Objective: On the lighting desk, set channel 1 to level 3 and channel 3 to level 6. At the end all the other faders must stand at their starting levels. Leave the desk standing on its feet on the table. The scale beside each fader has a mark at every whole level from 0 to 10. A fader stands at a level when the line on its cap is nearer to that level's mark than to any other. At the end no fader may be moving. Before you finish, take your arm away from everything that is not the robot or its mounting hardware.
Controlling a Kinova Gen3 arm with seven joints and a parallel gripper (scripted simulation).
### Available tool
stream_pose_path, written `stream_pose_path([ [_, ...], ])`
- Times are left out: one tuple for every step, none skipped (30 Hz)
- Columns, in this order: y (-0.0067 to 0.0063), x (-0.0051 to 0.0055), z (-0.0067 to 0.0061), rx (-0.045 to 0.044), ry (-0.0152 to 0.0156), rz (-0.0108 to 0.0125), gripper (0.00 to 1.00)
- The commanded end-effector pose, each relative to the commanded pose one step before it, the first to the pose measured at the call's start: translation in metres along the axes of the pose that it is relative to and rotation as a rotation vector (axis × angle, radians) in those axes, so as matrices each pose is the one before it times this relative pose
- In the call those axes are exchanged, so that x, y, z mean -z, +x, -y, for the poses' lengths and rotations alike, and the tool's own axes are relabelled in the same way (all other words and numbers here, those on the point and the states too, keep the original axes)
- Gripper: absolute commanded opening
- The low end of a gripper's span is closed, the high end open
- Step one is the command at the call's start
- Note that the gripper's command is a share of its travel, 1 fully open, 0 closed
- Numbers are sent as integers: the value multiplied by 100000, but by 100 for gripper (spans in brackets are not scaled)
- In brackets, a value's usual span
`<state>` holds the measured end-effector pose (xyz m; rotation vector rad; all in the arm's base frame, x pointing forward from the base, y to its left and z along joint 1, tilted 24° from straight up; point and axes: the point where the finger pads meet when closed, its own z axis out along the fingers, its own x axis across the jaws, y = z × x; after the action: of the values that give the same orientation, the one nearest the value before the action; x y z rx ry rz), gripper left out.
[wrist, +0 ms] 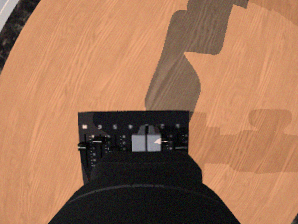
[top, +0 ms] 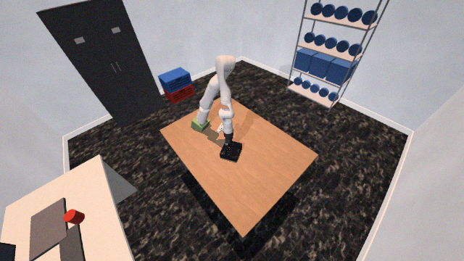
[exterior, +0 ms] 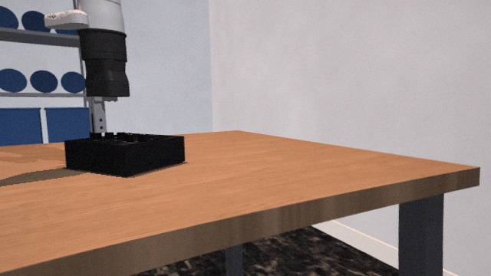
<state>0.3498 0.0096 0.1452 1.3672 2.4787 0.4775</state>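
Standing: lighting desk [top: 231,151] flat on the worktop [top: 275,159], nearer the arm's green base [top: 199,125] than the far edges
Room: bare wood on every side
Axis: fader row [wrist: 133,141] crosses the wrist view; long axis unclear
Claw [exterior: 97,119]: clenched on nothing, tips at the desk's back edge

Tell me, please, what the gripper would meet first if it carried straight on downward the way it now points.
Most likely the top face of the black lighting desk: the shut gripper points straight down with its fingertips among the fader caps. Whether they already touch a cap is unclear.
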Motion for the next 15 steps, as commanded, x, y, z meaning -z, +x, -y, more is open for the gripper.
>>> stream_pose_path([
  [-147,-345,226,-31,295,276,0],
  [0,-70,0,0,0,0,0],
  [0,-65,-1,1,-2,-1,0],
  [0,0,0,0,0,0,0],
  [0,0,0,0,0,0,0],
  [0,-61,0,0,-1,-1,0],
  [0,-55,0,0,0,0,0],
  [0,-48,0,0,0,0,0],
  [0,-41,0,0,1,0,0],
  [0,-34,0,0,1,0,0],
  [0,-26,0,0,1,0,0],
  [0,-19,0,0,1,0,0],
  [0,-12,0,0,0,0,0],
  [0,-7,0,0,0,0,0],
  [0,-3,0,0,0,0,0],
])
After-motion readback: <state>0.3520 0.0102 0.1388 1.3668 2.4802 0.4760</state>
